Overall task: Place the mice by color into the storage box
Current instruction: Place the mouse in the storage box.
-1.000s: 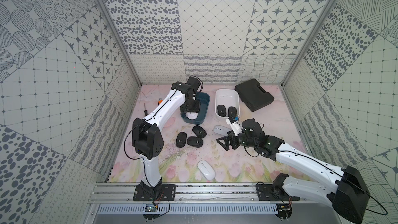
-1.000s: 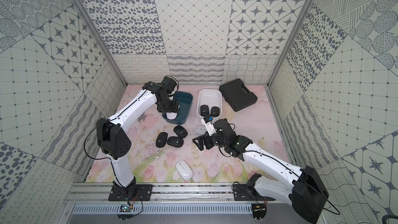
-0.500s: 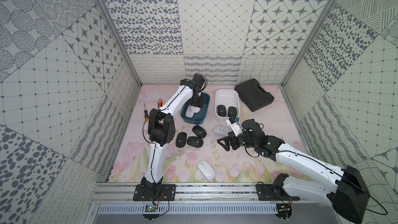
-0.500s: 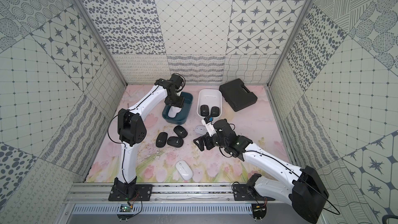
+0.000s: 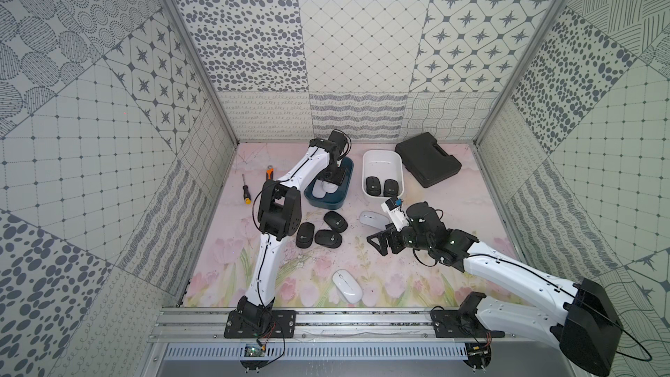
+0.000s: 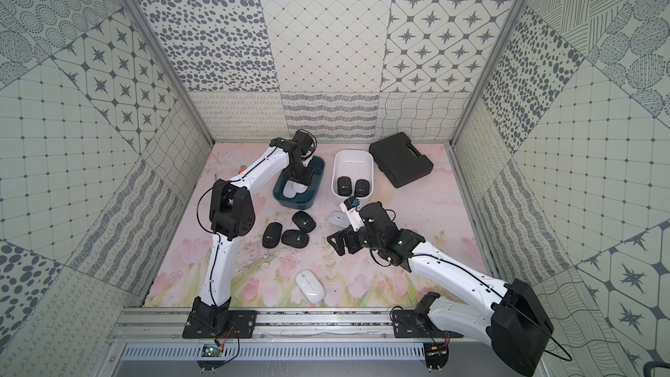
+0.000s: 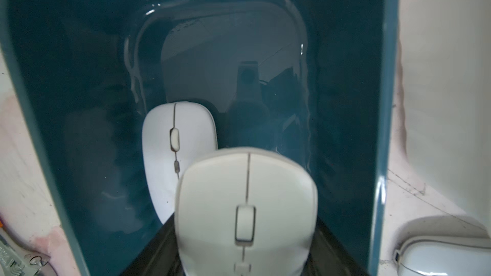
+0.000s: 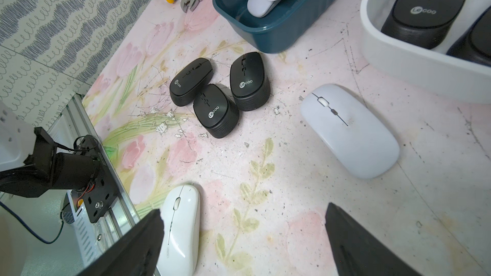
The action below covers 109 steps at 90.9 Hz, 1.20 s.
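Clamping a white mouse (image 7: 245, 208) by its sides, the left claw (image 5: 330, 180) hangs inside the teal bin (image 5: 326, 204). In the left wrist view the mouse hides nearly all of the claw, with only dark edges showing beside it. Whether the mouse's nose touches the bin floor cannot be told. A second white mouse (image 7: 170, 150) lies flat on that floor, partly behind the held one, and the left arm covers much of the bin in both top views. The right claw (image 8: 244, 209) hovers over the worktop (image 5: 453, 212) with its jaws wide apart and nothing between them. Its wrist overlaps the edge of a third white mouse (image 5: 373, 219) in a top view. One finger cuts off part of a fourth white mouse (image 5: 347, 286), near the front rail, in the right wrist view. The held white mouse is thick with ribbed sides and the others are slim, each with a thin centre seam and a small scroll wheel. Three black mice (image 5: 335, 221) (image 5: 305, 235) (image 5: 328, 238) cluster touching on the worktop near the teal bin. Two more black mice (image 5: 372, 186) (image 5: 391, 187) sit side by side in the white bin (image 5: 382, 159), one cropped in the right wrist view. These are rounded, with ribbed sides and "Lecoo" printed in light letters. A screwdriver (image 5: 246, 194), an adjustable wrench (image 5: 270, 175) and a black case (image 5: 427, 159) lie near the back.
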{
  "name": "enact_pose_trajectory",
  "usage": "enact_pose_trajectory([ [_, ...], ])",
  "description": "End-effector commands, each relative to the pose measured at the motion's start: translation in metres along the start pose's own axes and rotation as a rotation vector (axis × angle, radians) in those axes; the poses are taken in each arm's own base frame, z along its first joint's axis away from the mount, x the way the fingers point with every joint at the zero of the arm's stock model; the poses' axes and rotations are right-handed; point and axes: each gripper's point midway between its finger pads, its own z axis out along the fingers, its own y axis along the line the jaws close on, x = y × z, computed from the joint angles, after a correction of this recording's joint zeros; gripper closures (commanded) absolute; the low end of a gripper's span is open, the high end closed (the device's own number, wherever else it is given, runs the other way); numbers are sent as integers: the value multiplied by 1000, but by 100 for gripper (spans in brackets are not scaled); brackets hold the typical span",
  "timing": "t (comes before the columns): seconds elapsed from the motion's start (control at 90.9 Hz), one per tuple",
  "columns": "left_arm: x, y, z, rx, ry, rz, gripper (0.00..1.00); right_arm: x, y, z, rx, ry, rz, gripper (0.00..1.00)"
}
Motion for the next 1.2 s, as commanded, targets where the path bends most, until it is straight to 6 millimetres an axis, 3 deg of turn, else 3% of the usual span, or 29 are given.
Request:
enact_pose_trajectory([
  [0.0,-1,-7,10,11,-7,18,51,-2,-2,0,9,-23,-7,1],
  [0.539,14,-17,35,-4,40,25,49,3,-5,1,16,-17,-3,1],
  [0.726,15,-19,37,5,45,20,39,2,-5,1,15,-17,-2,1],
  [0.87,15,-19,37,6,48,16,37,0,-3,1,10,-21,1,1],
  [1.189,7,-23,20,29,14,-24,22,-4,0,1,-1,-30,2,1],
])
